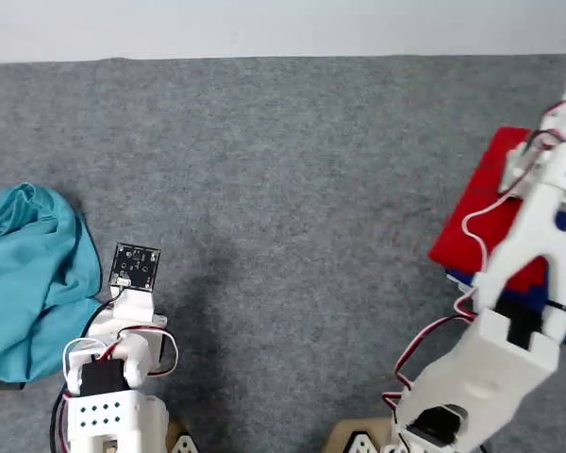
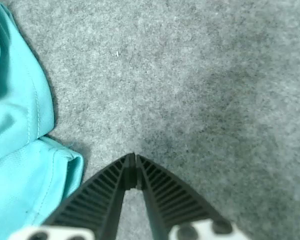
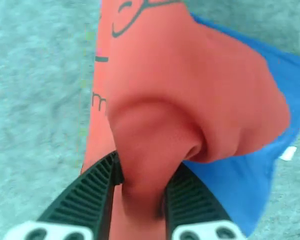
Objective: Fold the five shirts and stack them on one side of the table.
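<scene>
Grey worktop (image 1: 292, 189). A crumpled teal shirt (image 1: 28, 274) lies far across from the red shirt (image 1: 486, 222), which sits folded on a blue shirt (image 3: 250, 185). The right arm's fingers (image 3: 90, 195) pinch a red fold. The left arm's fingers (image 2: 100, 195) are closed, empty. The fold is best released flat, edges aligned. The red shirt's dark print is unreadable.

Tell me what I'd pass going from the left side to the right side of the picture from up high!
Crumpled teal cloth shirt → white plastic left arm → bare stretch of the grey felt table → folded red cloth shirt.
</scene>
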Action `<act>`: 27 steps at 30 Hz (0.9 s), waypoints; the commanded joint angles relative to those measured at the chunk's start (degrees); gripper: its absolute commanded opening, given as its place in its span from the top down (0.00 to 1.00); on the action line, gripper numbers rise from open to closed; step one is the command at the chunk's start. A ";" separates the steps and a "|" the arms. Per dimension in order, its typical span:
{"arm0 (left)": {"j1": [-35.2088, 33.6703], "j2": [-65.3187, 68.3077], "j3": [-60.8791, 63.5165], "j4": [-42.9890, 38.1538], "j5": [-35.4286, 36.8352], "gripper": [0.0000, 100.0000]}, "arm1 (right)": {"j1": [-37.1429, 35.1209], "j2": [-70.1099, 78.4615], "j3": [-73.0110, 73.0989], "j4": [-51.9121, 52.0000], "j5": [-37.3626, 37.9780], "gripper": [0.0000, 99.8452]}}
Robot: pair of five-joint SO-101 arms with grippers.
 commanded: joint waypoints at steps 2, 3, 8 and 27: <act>0.35 -0.44 -0.22 -0.97 0.35 0.99 | 3.74 1.27 -0.44 -2.51 2.29 0.99; 0.35 -0.44 -0.22 -0.97 0.35 0.99 | 4.26 2.07 -0.44 -3.12 2.73 0.99; 0.35 -0.44 -0.22 -0.97 0.35 0.99 | 6.11 6.46 -0.44 -5.32 5.10 0.99; 0.35 -0.44 -0.22 -0.97 0.35 0.99 | 9.19 7.87 -13.27 4.00 0.53 0.72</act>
